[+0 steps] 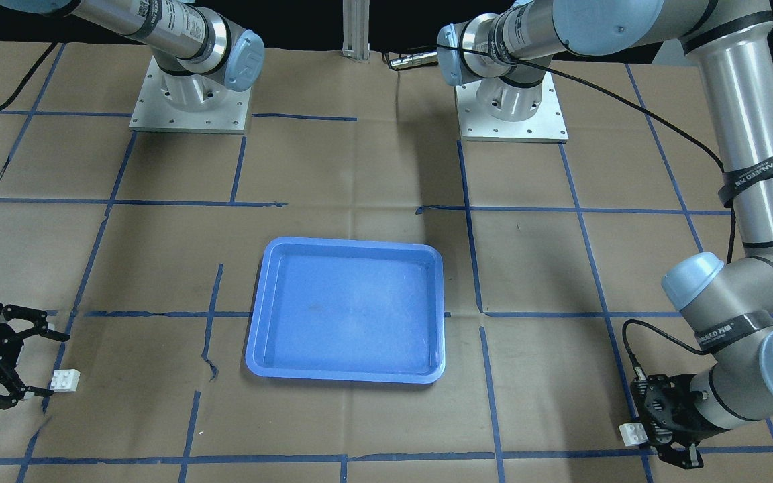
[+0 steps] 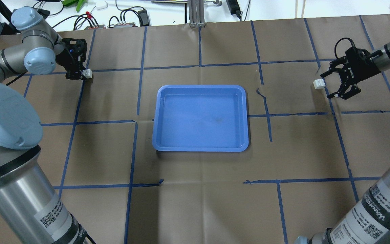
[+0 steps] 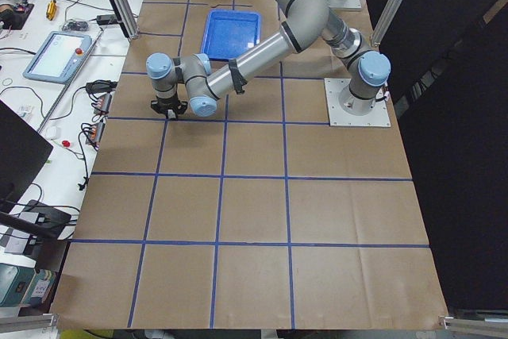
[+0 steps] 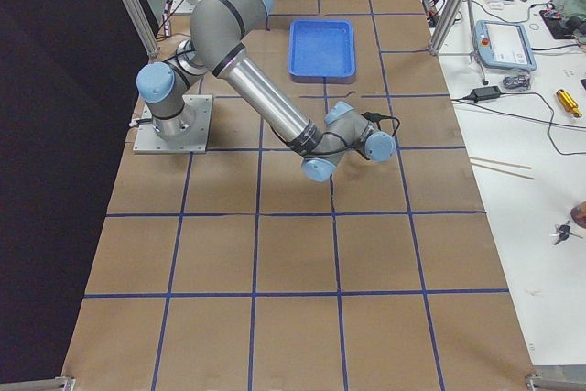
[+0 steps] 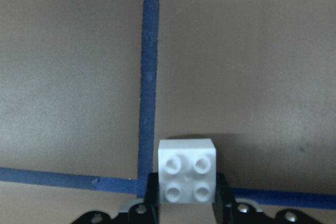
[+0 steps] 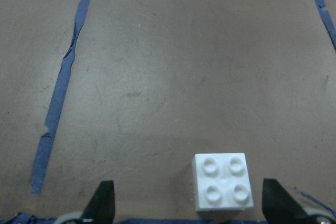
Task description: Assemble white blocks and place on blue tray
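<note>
Blocks at both grippers, not yet joined

Left-side white block (image 5: pixel 187 170) sits pinched, studs up, in the closed fingers of the left gripper (image 5: pixel 186 205), ready for lifting, we judge. Other white block (image 6: pixel 223 182) rests on the paper (image 6: pixel 173 77), ungrasped, between the spread fingers of the right gripper (image 6: pixel 189 205), nearer one finger. Blue tray (image 2: pixel 200 118) lies midway, well apart from both.

Bright, even overhead light leaves only soft shadows on the brown paper table (image 2: pixel 198 203) and a faint sheen on the blue tray (image 1: pixel 353 295). The wrist views are dimmer and slightly soft; the white block (image 5: pixel 187 178) throws a thin shadow behind it.
</note>
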Controlling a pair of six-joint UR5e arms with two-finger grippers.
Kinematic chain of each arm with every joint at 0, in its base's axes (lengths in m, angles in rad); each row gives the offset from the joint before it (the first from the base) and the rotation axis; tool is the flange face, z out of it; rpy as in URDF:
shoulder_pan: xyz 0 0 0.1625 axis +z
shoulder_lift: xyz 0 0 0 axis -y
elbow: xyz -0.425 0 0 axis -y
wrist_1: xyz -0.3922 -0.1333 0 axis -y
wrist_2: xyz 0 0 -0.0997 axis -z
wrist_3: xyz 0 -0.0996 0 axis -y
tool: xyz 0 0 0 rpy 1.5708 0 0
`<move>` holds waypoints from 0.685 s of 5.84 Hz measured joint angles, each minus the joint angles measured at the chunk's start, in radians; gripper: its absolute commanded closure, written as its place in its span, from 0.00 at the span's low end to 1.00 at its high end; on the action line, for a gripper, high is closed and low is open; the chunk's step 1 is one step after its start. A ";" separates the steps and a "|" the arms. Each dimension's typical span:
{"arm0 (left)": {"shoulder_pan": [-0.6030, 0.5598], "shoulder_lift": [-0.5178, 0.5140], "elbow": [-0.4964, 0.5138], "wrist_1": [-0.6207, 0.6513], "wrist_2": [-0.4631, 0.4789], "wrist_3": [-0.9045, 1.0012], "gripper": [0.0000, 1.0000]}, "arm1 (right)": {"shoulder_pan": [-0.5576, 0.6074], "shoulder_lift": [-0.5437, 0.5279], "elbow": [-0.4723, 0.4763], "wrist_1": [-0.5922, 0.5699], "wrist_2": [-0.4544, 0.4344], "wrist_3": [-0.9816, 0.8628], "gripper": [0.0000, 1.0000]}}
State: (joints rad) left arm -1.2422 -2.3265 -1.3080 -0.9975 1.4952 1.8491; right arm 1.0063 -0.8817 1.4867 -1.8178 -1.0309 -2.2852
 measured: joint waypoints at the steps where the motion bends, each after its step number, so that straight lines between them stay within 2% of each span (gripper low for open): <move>1: -0.011 0.032 -0.005 -0.024 -0.001 0.002 0.93 | 0.000 0.003 0.001 -0.001 0.000 -0.005 0.16; 4: -0.133 0.107 -0.032 -0.098 -0.036 -0.041 0.93 | 0.000 0.006 0.001 -0.006 0.002 -0.003 0.55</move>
State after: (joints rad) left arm -1.3750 -2.2195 -1.3399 -1.0958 1.4588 1.8077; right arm 1.0063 -0.8757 1.4876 -1.8238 -1.0294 -2.2887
